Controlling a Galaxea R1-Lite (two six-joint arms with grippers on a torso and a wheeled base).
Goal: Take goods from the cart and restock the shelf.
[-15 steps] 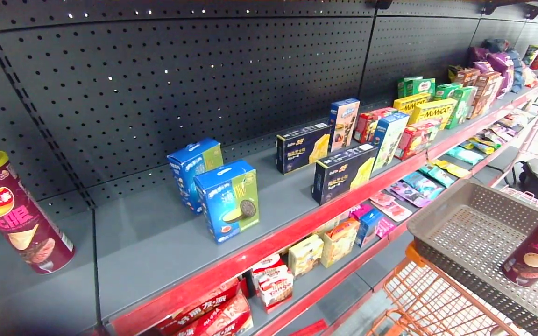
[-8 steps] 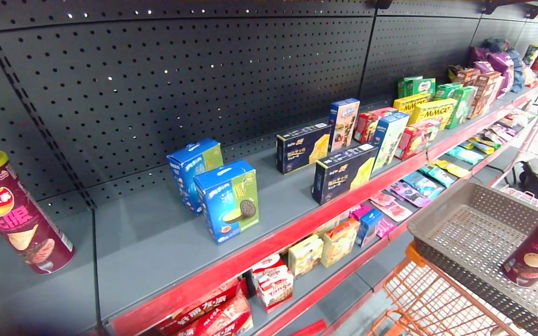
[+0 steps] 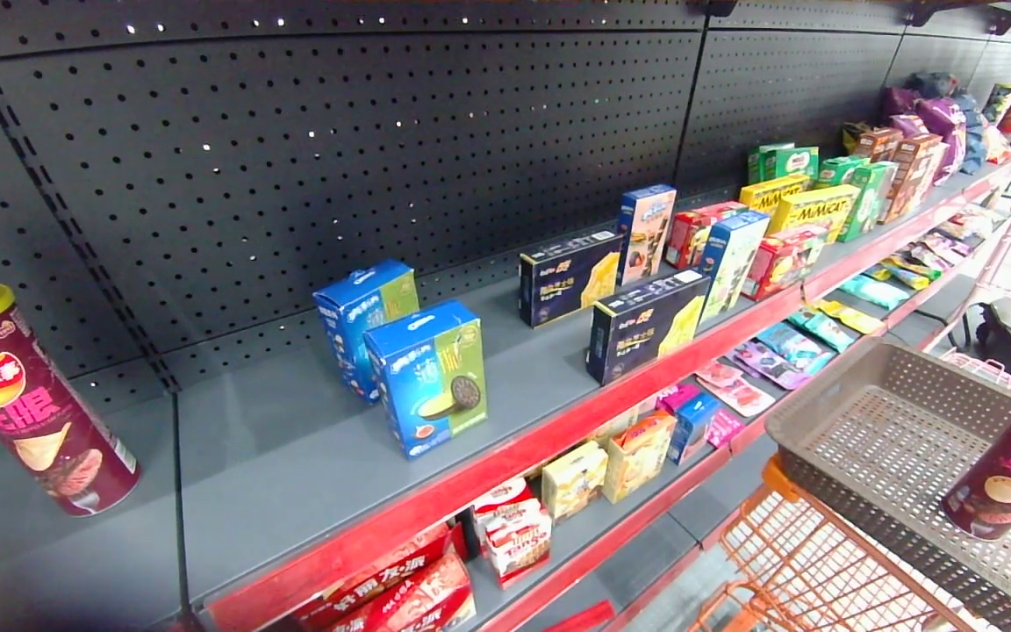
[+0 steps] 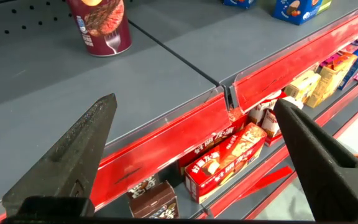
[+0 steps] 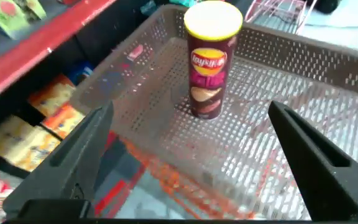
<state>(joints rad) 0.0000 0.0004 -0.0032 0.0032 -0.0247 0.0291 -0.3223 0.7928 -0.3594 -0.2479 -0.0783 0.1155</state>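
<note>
Chip can (image 3: 1010,465), lid cut off in the head view, stands in the basket (image 5: 303,56) ahead of the released right claw (image 5: 191,111). Left claw (image 4: 194,102) is released too.

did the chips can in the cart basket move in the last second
No. The chips can stands in the same spot against the basket rim as in the earlier head views.

Cart basket (image 3: 856,509) partly beyond frame edge

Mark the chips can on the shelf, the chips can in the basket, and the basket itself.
shelf chips can (image 3: 36,412): head view, middle of its body.
basket chips can (image 5: 207,74): right wrist view, label on its side.
basket (image 3: 900,430): head view, bare mesh floor.
</note>
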